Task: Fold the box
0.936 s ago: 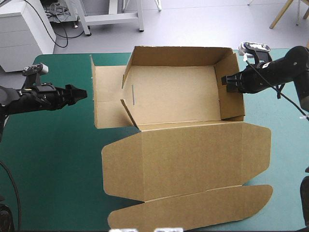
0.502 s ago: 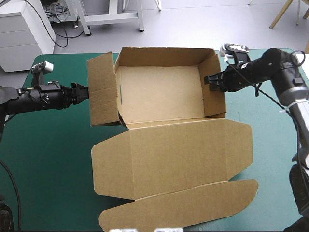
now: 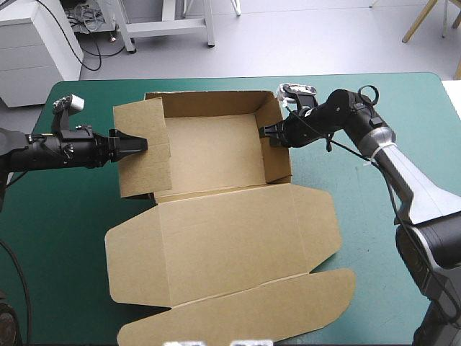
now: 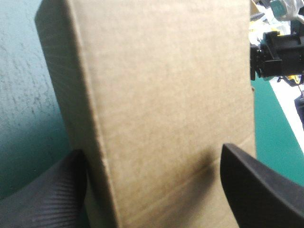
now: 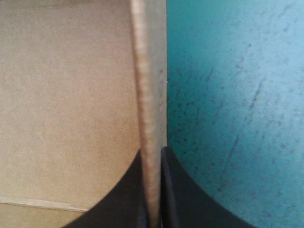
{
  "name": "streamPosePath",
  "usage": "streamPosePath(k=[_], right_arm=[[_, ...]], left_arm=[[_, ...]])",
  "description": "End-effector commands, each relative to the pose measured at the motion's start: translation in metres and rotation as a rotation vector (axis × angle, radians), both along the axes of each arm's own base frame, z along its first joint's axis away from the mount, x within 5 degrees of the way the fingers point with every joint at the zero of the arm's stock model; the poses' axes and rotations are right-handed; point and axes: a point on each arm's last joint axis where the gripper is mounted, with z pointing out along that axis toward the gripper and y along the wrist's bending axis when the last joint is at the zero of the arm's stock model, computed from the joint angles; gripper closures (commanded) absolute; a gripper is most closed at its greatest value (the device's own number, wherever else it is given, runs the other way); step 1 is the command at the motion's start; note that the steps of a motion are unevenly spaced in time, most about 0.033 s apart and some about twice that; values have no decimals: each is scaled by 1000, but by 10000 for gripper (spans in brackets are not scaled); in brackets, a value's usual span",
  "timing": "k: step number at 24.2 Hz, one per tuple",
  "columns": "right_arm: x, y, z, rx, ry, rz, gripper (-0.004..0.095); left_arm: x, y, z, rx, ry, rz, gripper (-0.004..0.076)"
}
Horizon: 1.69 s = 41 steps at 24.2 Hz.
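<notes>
We see the brown box [image 3: 216,148] on the middle of the teal-green table [image 3: 65,238], walls raised, lid flat toward the near edge. Our right claw [image 3: 268,135] pinches its right wall; our left claw [image 3: 137,144] stands wide at the left flap.

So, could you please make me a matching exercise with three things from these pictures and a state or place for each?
Things:
1 left gripper
2 right gripper
3 lid

States:
A flat on the table
B open, at the left flap
C shut on the right wall of the box

Pairs: 1-B, 2-C, 3-A
</notes>
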Motion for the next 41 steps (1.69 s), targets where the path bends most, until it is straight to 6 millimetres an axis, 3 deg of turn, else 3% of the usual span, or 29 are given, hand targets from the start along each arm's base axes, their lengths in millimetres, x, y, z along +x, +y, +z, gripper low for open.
streamPosePath(k=[1,4,9,16,18,21,24,28,35,41], right_arm=[[-7,12,33,130,-90,-28,926],[-10,25,33,151,-101,-12,926],[-17,56,19,91,-99,32,925],[-24,67,17,58,-97,41,925],[-23,67,17,57,-93,32,925],[-24,66,16,48,-85,35,925],[-26,66,14,29,-62,49,925],[-34,57,16,-68,-28,69,926],[-49,37,41,-174,-60,14,926],[-48,21,17,-403,88,-53,927]], left_arm=[[-10,-7,19,-70,-41,-58,182],[-11,-7,16,-37,-20,-64,200],[-10,-28,-2,193,69,-56,258],[-4,-46,-15,461,130,152,299],[-3,-50,-15,493,127,180,359],[-3,-56,-15,527,116,222,512],[-1,-65,-14,523,74,231,730],[10,-80,-18,507,36,211,734],[41,-102,-35,551,140,131,734],[63,-132,-62,558,213,56,734]])
